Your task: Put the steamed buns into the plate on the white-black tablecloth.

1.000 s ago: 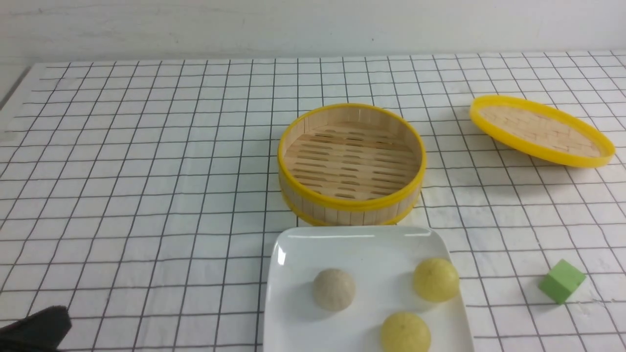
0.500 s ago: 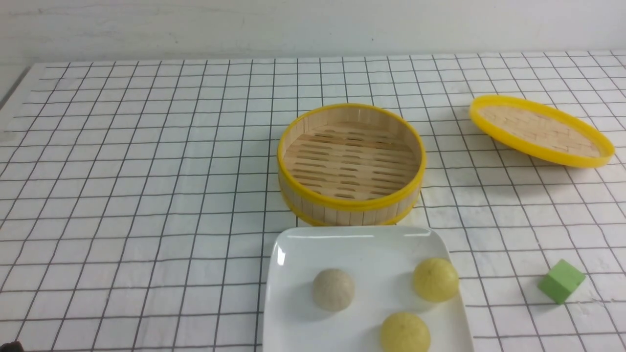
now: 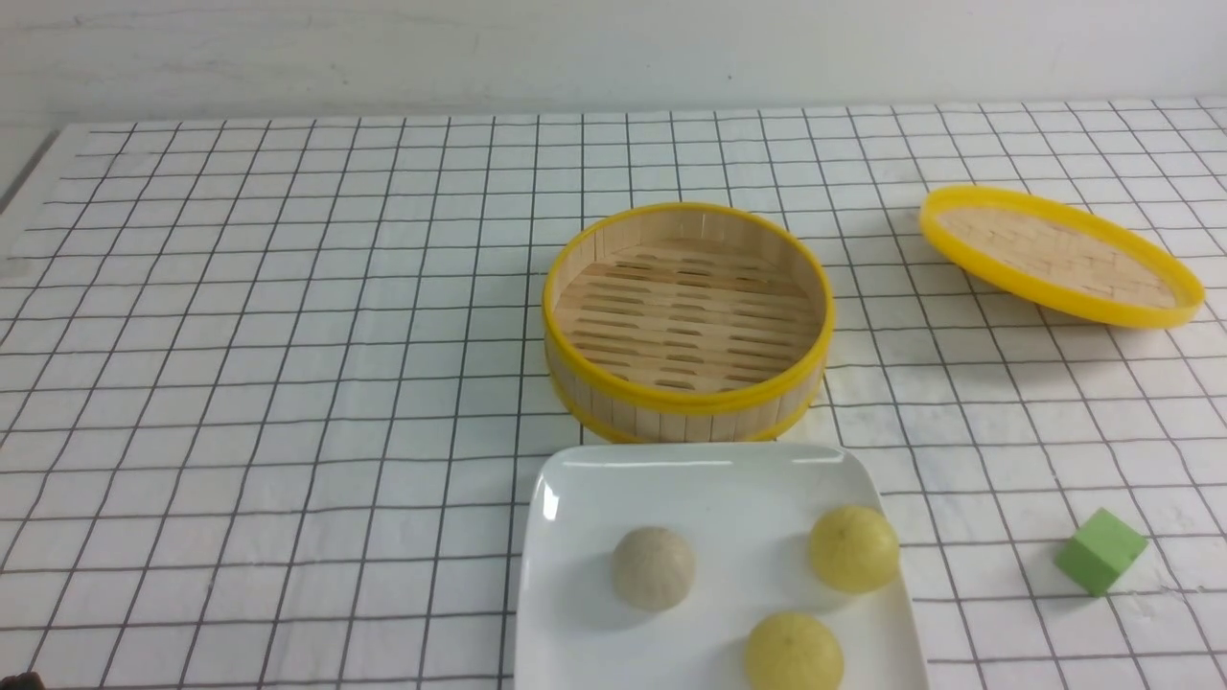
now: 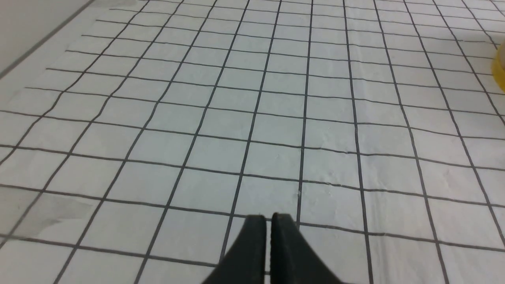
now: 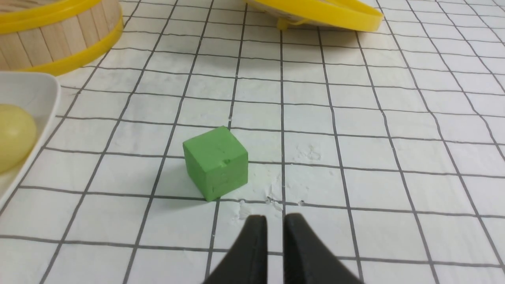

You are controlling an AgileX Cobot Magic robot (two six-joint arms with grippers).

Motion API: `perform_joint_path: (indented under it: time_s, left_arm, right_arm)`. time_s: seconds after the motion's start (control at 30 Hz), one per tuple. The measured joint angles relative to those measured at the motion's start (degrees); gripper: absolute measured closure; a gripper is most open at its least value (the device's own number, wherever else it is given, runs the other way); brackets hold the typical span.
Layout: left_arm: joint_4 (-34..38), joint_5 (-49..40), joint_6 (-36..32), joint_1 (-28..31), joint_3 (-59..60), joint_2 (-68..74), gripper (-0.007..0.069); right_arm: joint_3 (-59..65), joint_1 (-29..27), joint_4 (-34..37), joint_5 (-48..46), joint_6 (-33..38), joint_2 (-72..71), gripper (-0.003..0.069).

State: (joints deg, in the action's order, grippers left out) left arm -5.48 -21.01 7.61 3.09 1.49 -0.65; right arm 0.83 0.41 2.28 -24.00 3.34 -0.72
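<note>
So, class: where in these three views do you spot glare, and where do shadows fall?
Front view: glare streaks along the plate far rim and left corner; soft shadows sit left of the steamed buns. Right wrist view: the green cube casts a faint shadow. Left wrist view: even light, no glare.

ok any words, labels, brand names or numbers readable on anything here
None: no view shows any text.
The plate, the three steamed buns, the bamboo steamer, its lid and the green cube are all unmarked.
The white-black tablecloth bears only black grid lines.
The left gripper and right gripper show plain black fingers.
</note>
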Motion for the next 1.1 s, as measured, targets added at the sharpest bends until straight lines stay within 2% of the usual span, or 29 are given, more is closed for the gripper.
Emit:
perform_joint_path:
  time_s: [1.1]
  left_arm:
    - [-2.0,-0.2,0.0,0.0,0.0,0.0,0.0552]
  right_arm:
    - [0.0,0.0,0.0,0.0,0.0,0.0,0.0553]
